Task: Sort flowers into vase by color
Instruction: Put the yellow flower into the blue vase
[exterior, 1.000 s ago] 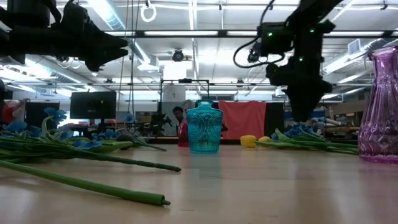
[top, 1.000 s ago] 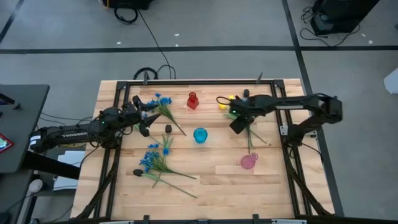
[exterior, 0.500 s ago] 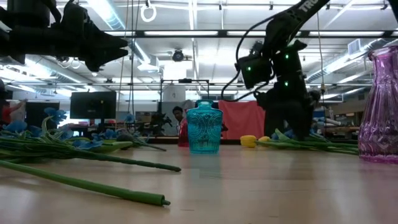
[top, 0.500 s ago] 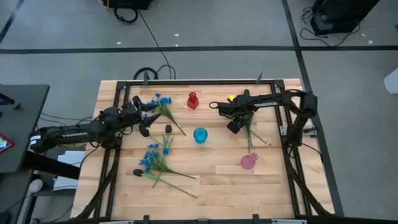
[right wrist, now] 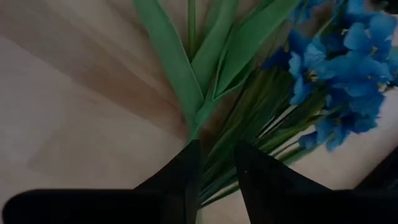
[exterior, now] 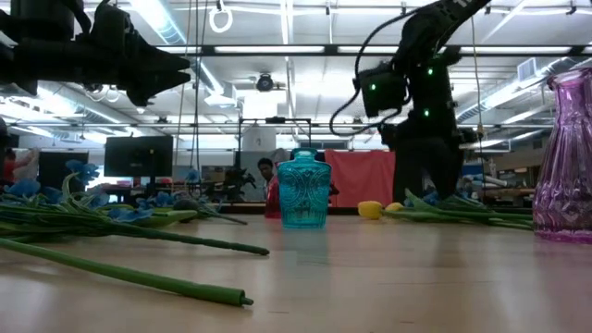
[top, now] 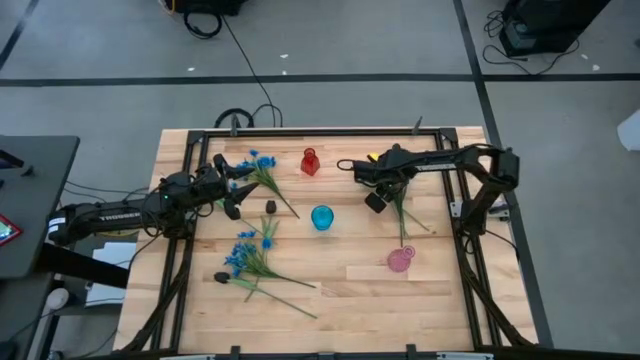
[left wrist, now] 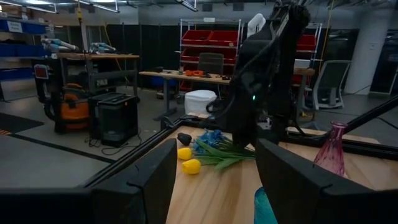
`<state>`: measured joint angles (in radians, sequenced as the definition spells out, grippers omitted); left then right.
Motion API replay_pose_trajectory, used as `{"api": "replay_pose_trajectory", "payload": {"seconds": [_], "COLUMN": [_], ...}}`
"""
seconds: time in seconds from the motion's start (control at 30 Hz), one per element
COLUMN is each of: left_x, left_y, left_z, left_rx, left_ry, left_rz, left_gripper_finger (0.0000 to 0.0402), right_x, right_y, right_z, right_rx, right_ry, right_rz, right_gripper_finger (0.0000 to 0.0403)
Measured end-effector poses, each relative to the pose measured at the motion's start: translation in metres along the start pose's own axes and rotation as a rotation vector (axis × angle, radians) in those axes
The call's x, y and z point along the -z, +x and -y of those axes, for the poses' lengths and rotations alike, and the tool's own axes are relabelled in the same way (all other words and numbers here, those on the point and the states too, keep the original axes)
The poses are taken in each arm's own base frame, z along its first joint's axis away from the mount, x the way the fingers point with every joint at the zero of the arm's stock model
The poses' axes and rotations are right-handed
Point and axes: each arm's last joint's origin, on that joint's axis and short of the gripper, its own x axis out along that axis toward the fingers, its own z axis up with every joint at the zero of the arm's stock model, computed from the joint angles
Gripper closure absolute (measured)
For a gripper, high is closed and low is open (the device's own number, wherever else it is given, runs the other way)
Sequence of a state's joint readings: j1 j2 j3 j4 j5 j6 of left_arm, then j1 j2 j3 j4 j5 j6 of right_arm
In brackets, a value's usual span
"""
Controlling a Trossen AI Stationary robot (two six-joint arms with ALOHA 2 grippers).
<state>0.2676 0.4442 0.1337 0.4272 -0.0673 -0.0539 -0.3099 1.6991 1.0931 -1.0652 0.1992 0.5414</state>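
We start with the desk [top: 380,285], a pale wooden top carrying scattered flowers and three small vases. Our two dark arms reach in from either side. The left gripper [top: 232,190] hangs above the blue sprays at the far left [top: 262,172], its jaws standing apart with nothing between them; it seems to be waiting its turn, parked clear of the middle.

The right gripper [top: 376,199] is the one at work. It has dropped onto the bunch at the far right [top: 402,212], where green stems and long leaves lie flat on the wood. In the right wrist view its two fingers [right wrist: 180,180] straddle a bundle of green stems [right wrist: 214,165] with blue blossoms [right wrist: 339,81] just beside; the gap is narrow, yet we cannot tell whether the jaws already clamp the stems. Taking the stems low, near the blooms, would let the flower be lifted upright for a vase mouth.

A second blue spray [top: 250,262] lies at the near left, and yellow buds [exterior: 372,210] rest beside the right bunch. The teal vase [top: 321,217] stands in the centre, the red vase [top: 309,161] beyond it, the pink vase [top: 400,260] nearest. All three hold no flowers yet, so we judge the sorting barely begun.
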Motion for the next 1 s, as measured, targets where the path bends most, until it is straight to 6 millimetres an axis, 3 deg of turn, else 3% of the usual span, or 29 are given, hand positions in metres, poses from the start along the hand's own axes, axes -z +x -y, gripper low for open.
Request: {"api": "replay_pose_trajectory", "payload": {"seconds": [0.13,0.37,0.67,1.0], "left_x": [0.000,0.000,0.000,0.000], "left_y": [0.000,0.000,0.000,0.000], "left_z": [0.000,0.000,0.000,0.001], "left_rx": [0.000,0.000,0.006,0.018], "left_ry": [0.000,0.001,-0.001,-0.002], "left_rz": [0.003,0.003,0.002,0.001], "left_gripper_finger": [0.0178,0.0178,0.0178,0.0178], "right_x": [0.002,0.001,0.000,0.007], "right_y": [-0.005,0.013,0.025,0.041], "right_z": [0.000,-0.017,-0.021,-0.015], "right_rx": [-0.036,-0.017,0.008,-0.007], "right_ry": [0.025,-0.008,-0.018,0.013], "right_rz": [0.008,-0.039,-0.056,-0.100], "right_gripper_finger": [0.0292,0.0293,0.0295,0.0370]}}
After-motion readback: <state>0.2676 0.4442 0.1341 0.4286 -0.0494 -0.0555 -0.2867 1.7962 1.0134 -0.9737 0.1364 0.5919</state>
